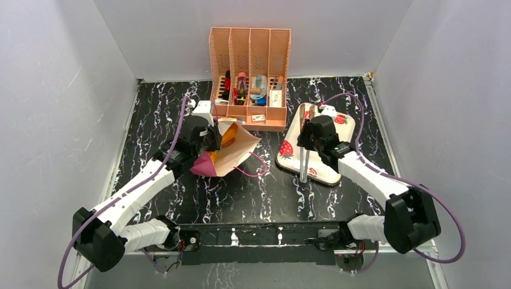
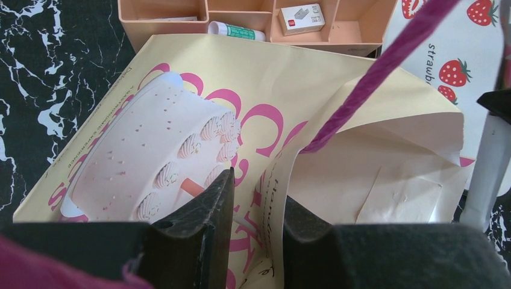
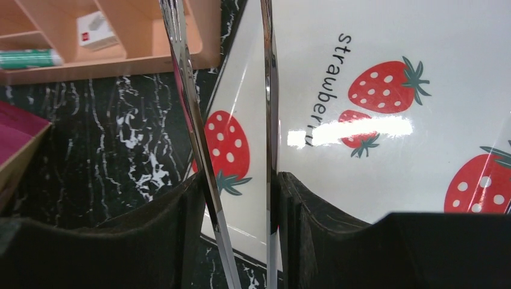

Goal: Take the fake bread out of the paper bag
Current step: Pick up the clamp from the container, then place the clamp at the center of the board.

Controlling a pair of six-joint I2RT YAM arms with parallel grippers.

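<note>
The left gripper is pinching the open paper lip of the paper bag, which is standing mouth up on the black marbled table, just in front of the peach organiser. An orange glint showing at the bag's mouth is probably the fake bread, though the overhead view is too small to be sure. The right gripper is clamping a pair of metal tongs by both blades, hanging over the left side of the strawberry-print tray.
</note>
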